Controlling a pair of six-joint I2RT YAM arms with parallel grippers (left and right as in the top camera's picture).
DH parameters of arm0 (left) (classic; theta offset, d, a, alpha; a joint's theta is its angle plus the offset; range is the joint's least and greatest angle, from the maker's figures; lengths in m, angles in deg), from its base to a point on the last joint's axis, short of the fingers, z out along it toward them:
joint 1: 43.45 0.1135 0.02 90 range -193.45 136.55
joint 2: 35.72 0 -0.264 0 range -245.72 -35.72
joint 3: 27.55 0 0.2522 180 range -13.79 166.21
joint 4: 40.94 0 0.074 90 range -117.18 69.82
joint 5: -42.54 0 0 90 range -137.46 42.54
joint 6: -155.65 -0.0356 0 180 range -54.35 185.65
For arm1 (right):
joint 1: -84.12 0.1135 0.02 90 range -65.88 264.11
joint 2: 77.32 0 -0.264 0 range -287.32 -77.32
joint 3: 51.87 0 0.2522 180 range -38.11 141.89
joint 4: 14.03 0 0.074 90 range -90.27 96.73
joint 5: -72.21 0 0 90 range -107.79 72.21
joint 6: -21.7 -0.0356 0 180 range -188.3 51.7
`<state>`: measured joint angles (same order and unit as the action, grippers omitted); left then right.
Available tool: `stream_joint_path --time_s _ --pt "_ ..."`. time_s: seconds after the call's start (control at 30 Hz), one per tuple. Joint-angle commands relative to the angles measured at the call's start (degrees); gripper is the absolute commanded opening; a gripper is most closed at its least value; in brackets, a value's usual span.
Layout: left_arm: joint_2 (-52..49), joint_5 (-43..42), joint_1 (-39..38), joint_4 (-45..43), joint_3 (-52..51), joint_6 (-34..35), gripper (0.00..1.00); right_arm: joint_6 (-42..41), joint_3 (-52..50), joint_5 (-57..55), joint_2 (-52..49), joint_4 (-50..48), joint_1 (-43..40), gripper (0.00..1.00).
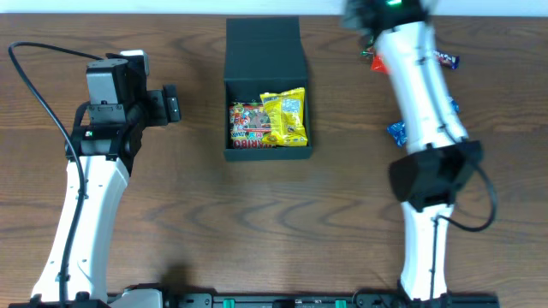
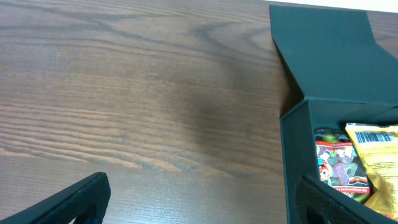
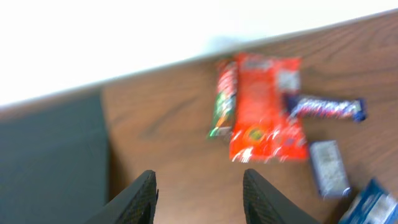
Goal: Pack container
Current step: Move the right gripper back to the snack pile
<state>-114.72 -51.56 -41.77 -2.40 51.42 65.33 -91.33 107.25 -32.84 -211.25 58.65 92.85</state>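
The right gripper [image 3: 198,196] (jaws apart, holding nothing) could push the red packet [image 3: 266,106] away if it drops crooked, missing the container [image 1: 265,85].

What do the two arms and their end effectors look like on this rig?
Both arms are white-shelled with black joint housings. The left arm carries a black cable looping off its wrist; the right arm has one beside its black elbow. The left end effector and right end effector have matte black fingers.
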Motion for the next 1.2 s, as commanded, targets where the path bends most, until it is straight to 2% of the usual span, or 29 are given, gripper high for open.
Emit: stream_joint_path --time_s 0.0,0.17,0.3,0.53,0.7,0.97,1.17 --pt "-0.9 0.1 0.2 -0.9 -0.3 -1.0 0.95 2.0 0.4 8.2 -2.4 -4.4 -5.5 0.46" --pt "-2.2 0.1 0.2 -2.1 -0.3 0.7 0.95 2.8 0.4 10.6 -8.9 -15.9 -8.4 0.49" --pt "-2.7 0.0 0.2 -2.4 -0.3 0.8 0.95 5.6 0.6 11.2 -16.6 -21.6 -8.1 0.56" --pt "-2.6 0.3 0.2 -2.4 -0.3 0.7 0.95 10.5 0.6 6.8 -22.7 -29.5 -7.0 0.71" --pt "-2.6 0.3 0.2 -2.3 -0.3 0.7 0.95 12.9 0.5 3.8 -24.5 -33.7 -7.0 0.68" --pt "-2.6 3.2 0.2 -2.4 -0.3 0.7 0.95 15.0 0.5 1.5 -26.9 -42.1 -7.2 0.55" --pt "-2.6 3.2 0.2 -2.4 -0.3 0.7 0.95 15.0 0.5 1.4 -29.3 -41.9 -7.5 0.59"
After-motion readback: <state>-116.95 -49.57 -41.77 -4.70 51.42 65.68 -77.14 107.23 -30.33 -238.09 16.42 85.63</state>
